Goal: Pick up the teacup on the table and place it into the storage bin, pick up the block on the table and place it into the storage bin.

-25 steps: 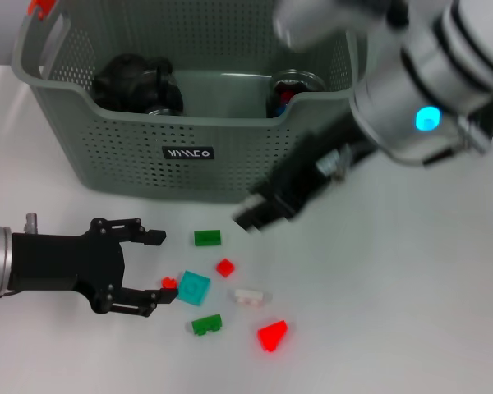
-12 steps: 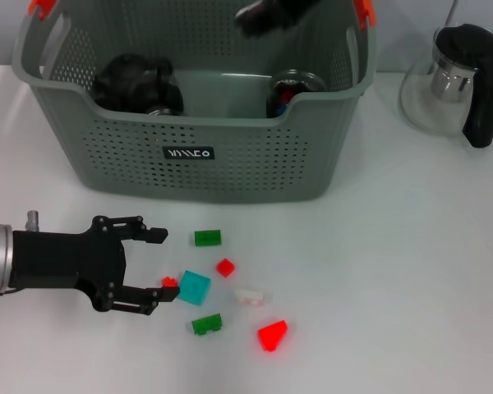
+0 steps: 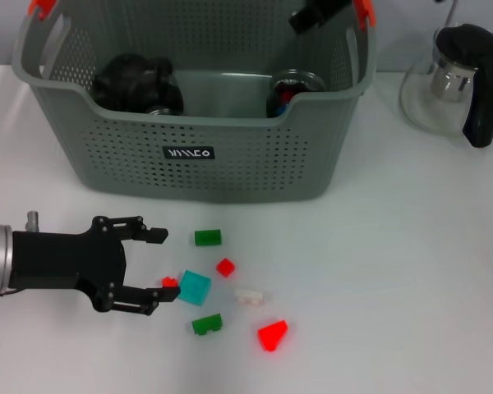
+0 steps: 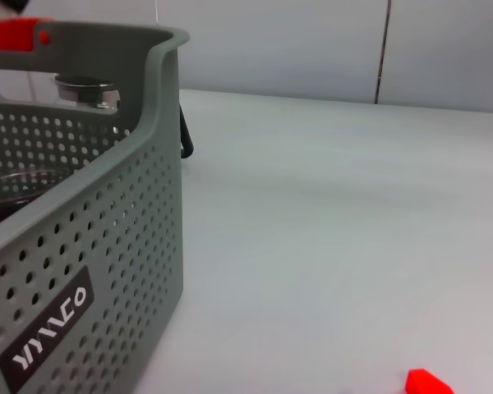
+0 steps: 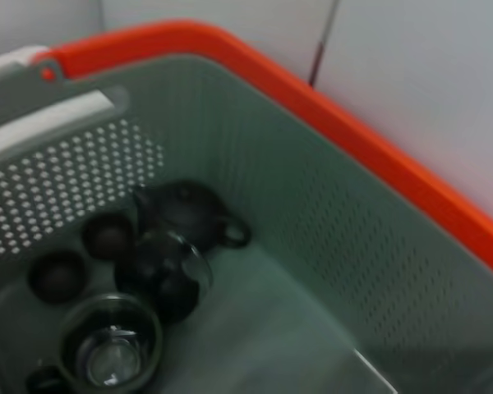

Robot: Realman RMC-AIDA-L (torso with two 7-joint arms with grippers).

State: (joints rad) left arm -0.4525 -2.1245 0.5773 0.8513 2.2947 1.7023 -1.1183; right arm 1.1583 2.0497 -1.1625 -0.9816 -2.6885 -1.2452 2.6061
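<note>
The grey-green storage bin (image 3: 107, 164) stands at the back of the table, and its wall fills the left part of the left wrist view (image 4: 82, 246). Inside it, the right wrist view shows a dark teapot (image 5: 185, 217), two small dark teacups (image 5: 107, 236) and a glass cup (image 5: 111, 349). Several blocks lie in front of the bin: a teal block (image 3: 194, 287), green ones (image 3: 207, 237) and a red wedge (image 3: 272, 335). My left gripper (image 3: 164, 267) hovers open above the table, its near fingertip beside a small red block (image 3: 170, 282). The right gripper (image 3: 320, 12) hangs above the bin's back right corner.
A glass kettle (image 3: 456, 78) with a black handle stands right of the bin. A white block (image 3: 249, 296), a small red block (image 3: 224, 267) and another green block (image 3: 206, 324) lie among the rest. One red block (image 4: 427, 382) shows in the left wrist view.
The right arm swung up from the table in front of the bin to above its back rim, then drifted right. The left arm and the blocks have not moved.
</note>
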